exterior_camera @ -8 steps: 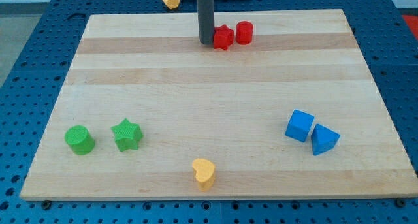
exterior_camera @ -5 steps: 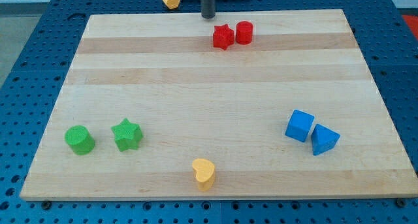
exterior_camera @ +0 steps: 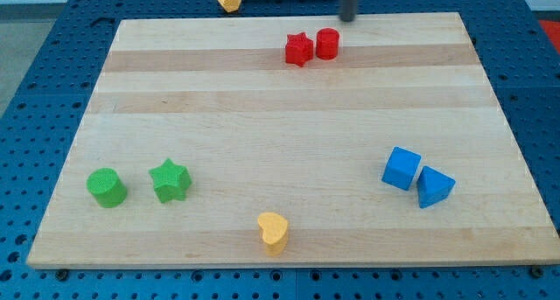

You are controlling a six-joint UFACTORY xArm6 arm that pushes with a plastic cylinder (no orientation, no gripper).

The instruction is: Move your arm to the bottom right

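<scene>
Tip (exterior_camera: 348, 20) of my bare rod, grasping nothing, hovers at the board's (exterior_camera: 262, 116) top edge, red cylinder (exterior_camera: 327, 44) just below-left

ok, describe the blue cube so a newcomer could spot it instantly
Start at the wooden board and go to its right side, lower half. Two blue blocks touch there; the blue cube is the left one, square-faced, while its neighbour, the blue wedge-like block, has slanted faces.

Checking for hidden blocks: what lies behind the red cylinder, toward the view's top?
Behind the red cylinder, bare board, then my tip at the top edge. The rod covers little; no block visible there.
</scene>
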